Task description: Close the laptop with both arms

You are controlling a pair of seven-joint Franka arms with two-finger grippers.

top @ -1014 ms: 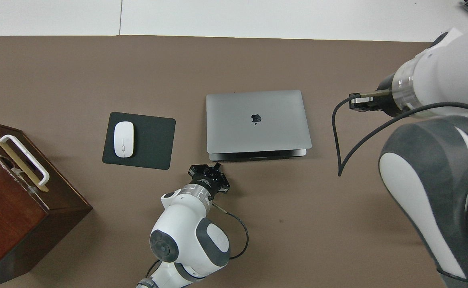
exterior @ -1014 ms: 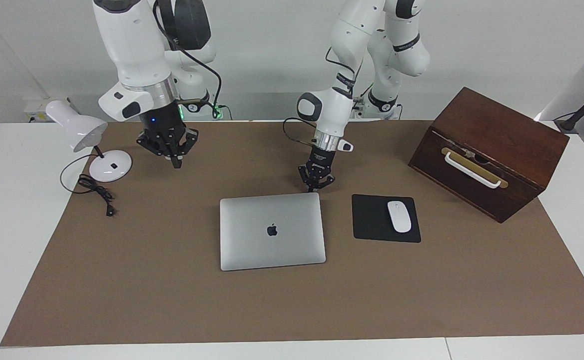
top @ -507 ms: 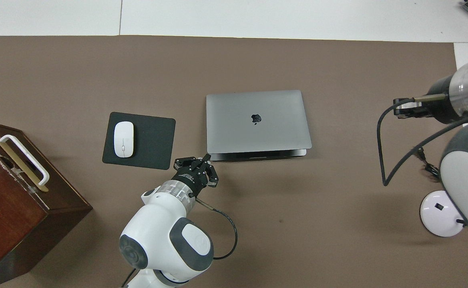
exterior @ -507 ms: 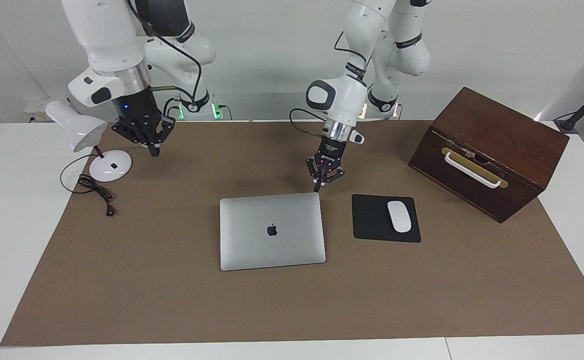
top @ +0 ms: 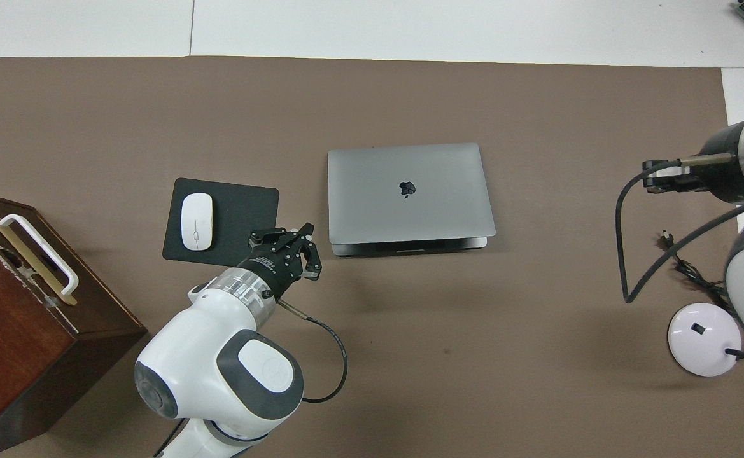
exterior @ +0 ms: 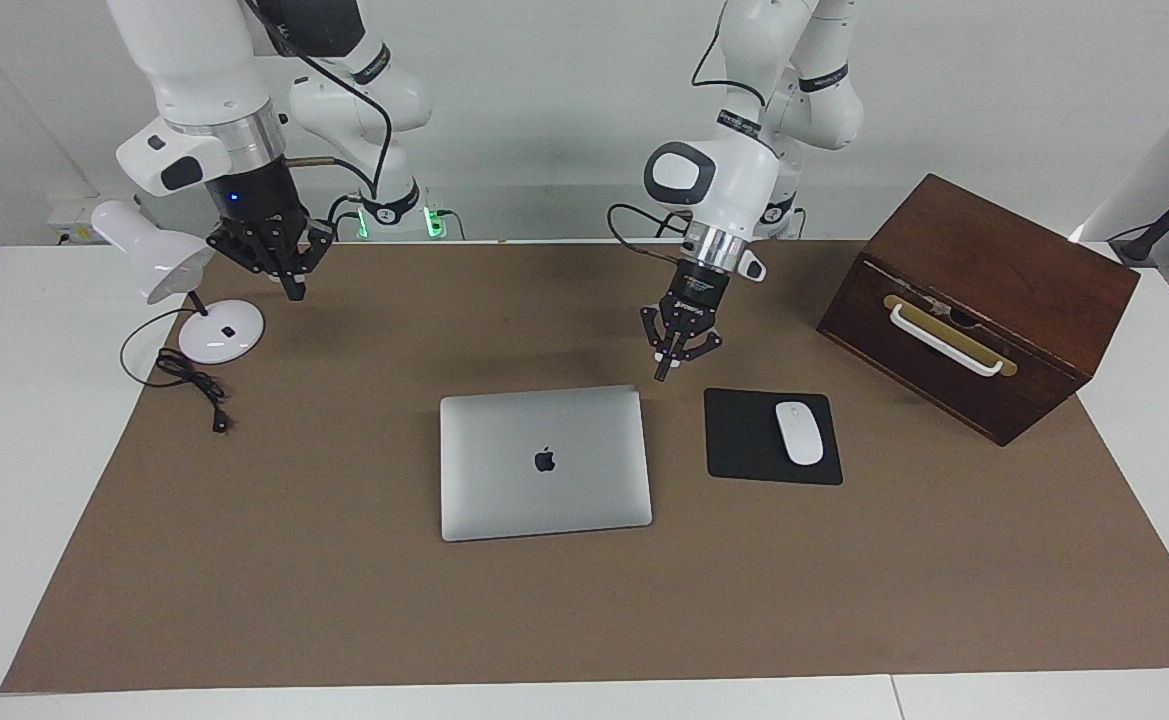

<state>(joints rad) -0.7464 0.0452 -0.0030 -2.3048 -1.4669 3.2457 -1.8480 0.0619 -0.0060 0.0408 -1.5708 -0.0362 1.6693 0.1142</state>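
White mouse on black mouse pad, wooden box, white desk lamp, brown mat

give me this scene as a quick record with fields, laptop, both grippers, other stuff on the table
laptop: lid down flat, on the brown mat
left gripper: shut, raised over the mat between laptop and mouse pad, touching nothing
right gripper: shut, raised over the mat near the lamp, holding nothing
mouse: on the mouse pad
wooden box: at the left arm's end
task state: laptop looks closed

laptop lid | dark apple logo | no readable text
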